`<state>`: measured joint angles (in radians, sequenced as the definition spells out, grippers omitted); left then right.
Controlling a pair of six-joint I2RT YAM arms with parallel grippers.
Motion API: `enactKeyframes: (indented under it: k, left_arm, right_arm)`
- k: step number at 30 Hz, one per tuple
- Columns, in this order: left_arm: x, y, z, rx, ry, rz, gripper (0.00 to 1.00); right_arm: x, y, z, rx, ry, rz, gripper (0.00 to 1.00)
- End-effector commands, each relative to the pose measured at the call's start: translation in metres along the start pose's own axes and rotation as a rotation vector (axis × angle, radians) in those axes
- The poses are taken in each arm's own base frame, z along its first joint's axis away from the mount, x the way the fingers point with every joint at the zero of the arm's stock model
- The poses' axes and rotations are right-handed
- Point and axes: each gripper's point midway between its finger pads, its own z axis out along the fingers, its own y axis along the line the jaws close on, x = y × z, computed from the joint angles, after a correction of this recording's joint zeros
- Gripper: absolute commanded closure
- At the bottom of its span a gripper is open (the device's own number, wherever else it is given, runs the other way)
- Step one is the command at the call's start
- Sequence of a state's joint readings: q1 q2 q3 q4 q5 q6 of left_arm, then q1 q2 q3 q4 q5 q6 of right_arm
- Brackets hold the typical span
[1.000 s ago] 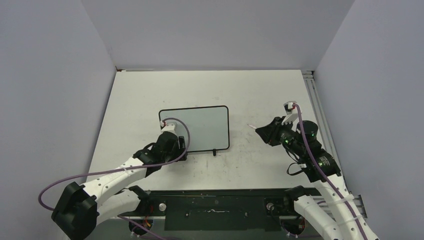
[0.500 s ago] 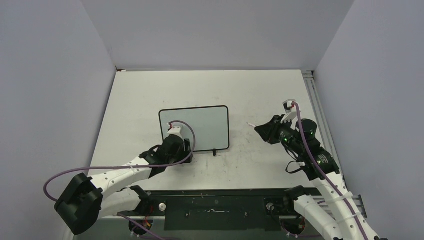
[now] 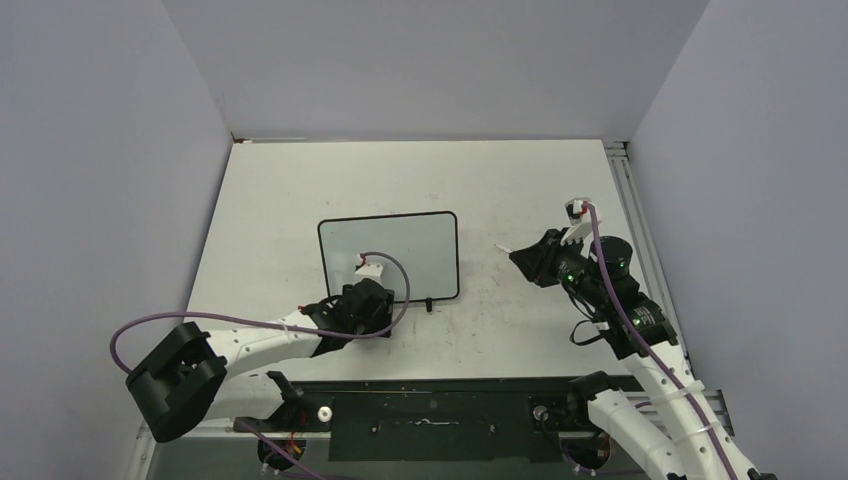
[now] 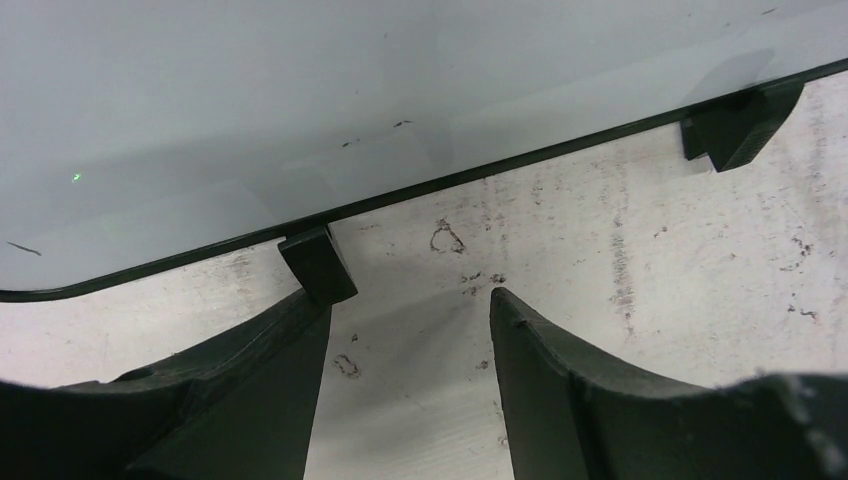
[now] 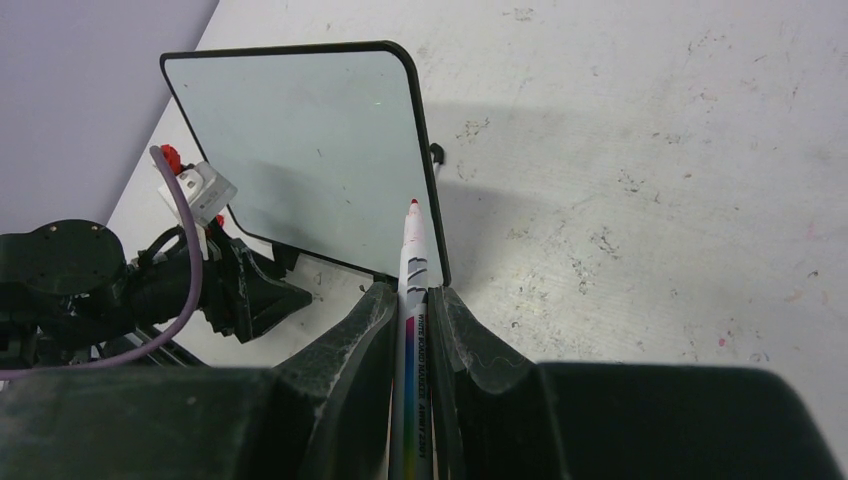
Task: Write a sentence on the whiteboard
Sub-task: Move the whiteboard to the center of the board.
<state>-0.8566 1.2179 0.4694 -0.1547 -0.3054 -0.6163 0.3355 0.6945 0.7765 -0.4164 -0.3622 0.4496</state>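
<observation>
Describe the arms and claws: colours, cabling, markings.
Both the left arm and right arm have white perforated links and black joint housings. A purple cable runs along each to a white wrist plug with red trim. The left claw and right claw have matte black curved fingers, scuffed pale at the edges. Green LEDs light the right wrist.

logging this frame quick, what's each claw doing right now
Left claw: open, empty, at the near edge of the whiteboard.
Right claw: closed on the marker.
</observation>
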Motion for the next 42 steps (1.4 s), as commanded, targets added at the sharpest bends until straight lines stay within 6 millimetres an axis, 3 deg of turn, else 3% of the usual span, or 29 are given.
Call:
enactKeyframes:
  k: [1, 6, 16, 42]
  left_arm:
    - [-0.031, -0.03, -0.002, 0.051, -0.096, 0.019, 0.43]
    - [-0.025, -0.024, 0.002, 0.004, -0.073, -0.001, 0.43]
    - [-0.036, -0.014, 0.0, -0.067, -0.106, -0.05, 0.4]
    - [-0.034, -0.09, 0.006, 0.156, -0.115, -0.012, 0.39]
  right_arm:
    - [-0.018, 0.008, -0.005, -0.019, -0.074, -0.041, 0.95]
    - [-0.017, 0.007, -0.007, -0.015, -0.073, -0.045, 0.95]
    - [-0.012, 0.005, -0.011, -0.005, -0.07, -0.047, 0.95]
    - [-0.004, 0.002, -0.013, 0.001, -0.058, -0.044, 0.95]
